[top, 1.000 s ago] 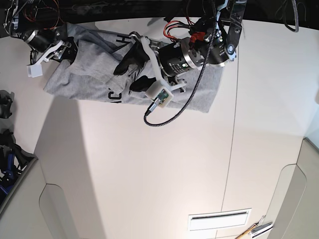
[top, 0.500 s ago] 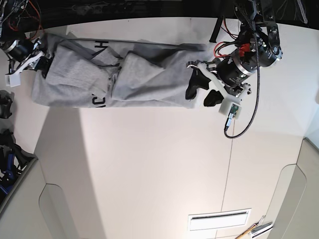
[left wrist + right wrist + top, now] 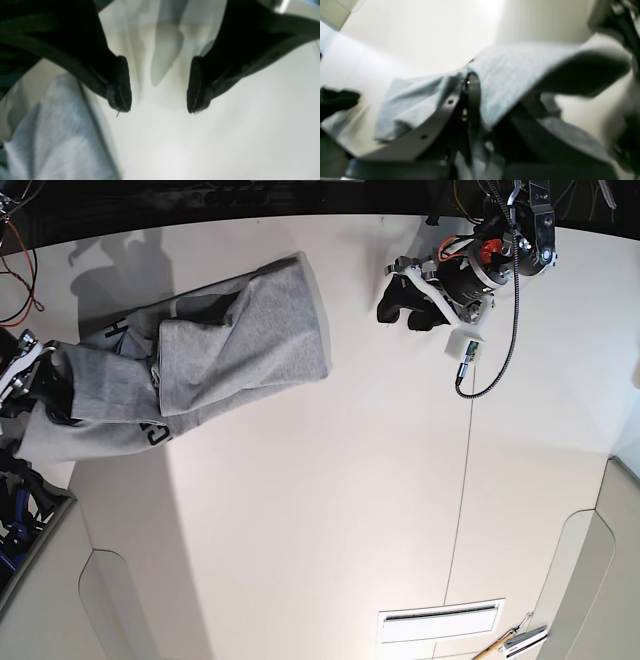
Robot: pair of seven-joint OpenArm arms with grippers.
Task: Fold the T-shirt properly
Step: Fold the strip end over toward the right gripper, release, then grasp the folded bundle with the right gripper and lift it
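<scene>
1. Basically, grey T-shirt (image 3: 240, 345) lies folded into a long strip on the pale tabletop (image 3: 300, 550), running from the base view's L edge to abt the upper middle; its R end is nearer the top of the view than its L end.
2. R gripper (image 3: 50, 395) is at the strip's L end w/ fabric pinched btwn its fingers; in the R wrist view, cloth bulges up & over the fingertips, w/ one flap sticking out to that view's R.
3. Bits of black lettering (image 3: 157, 434) show along the strip's lower edge, plus more near its upper edge, only partly readable.
4. L gripper (image 3: 158, 85) is well apart from the shirt's R end, over the tabletop, upper R of base view. Fingers spread w/ a wide gap, nothing btwn them; grey cloth shows at lower L of the L wrist view.
5. White slotted panel (image 3: 440, 623) at the bottom of base view, R of center; wooden-handled tool (image 3: 492, 647) just beside it, partly cut off by the frame edge.
6. Both wrist views blurry in spots, so fine cloth detail = can't tell.
</scene>
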